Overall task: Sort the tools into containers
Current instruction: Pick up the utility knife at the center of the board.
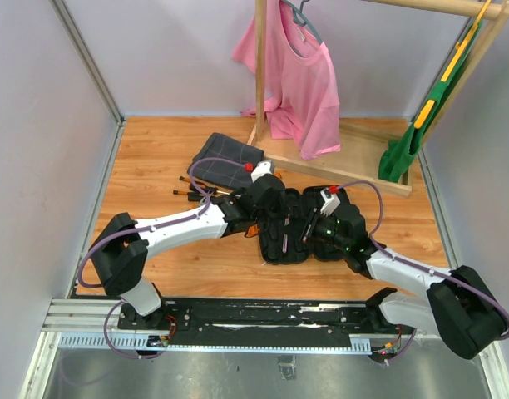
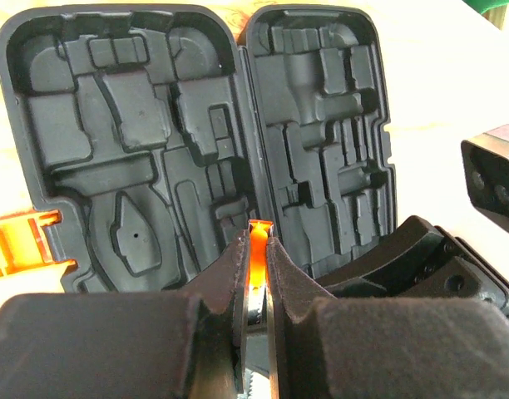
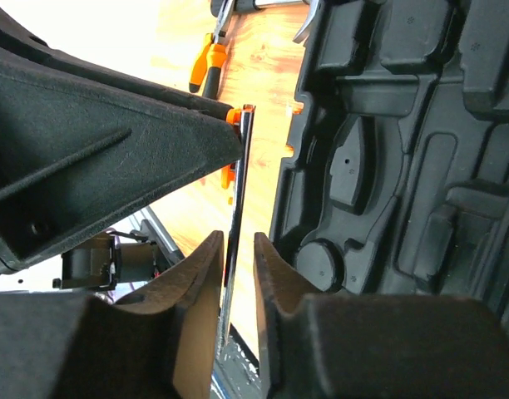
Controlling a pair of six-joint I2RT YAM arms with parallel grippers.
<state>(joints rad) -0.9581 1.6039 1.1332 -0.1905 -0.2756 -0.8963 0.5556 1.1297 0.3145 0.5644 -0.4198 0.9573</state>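
The black tool case (image 1: 354, 218) lies open in the middle of the table, its moulded trays bare (image 2: 138, 125) and its orange clasp (image 2: 17, 243) at the left. My left gripper (image 1: 278, 212) (image 2: 258, 237) is shut on the orange end of a thin, flat tool over the case. That tool's thin body runs between the fingers of my right gripper (image 1: 318, 224) (image 3: 238, 241). The body rests against one finger, and a narrow gap shows to the other. Screwdrivers lie on the wood at the left. Orange-handled pliers (image 3: 209, 60) lie to the left of the case.
A dark grey checked cloth (image 1: 225, 160) lies behind the case. A wooden clothes rack (image 1: 338, 158) with a pink shirt (image 1: 300, 75) stands at the back, a green cloth with yellow parts at its right. Grey walls (image 1: 38, 125) close in both sides.
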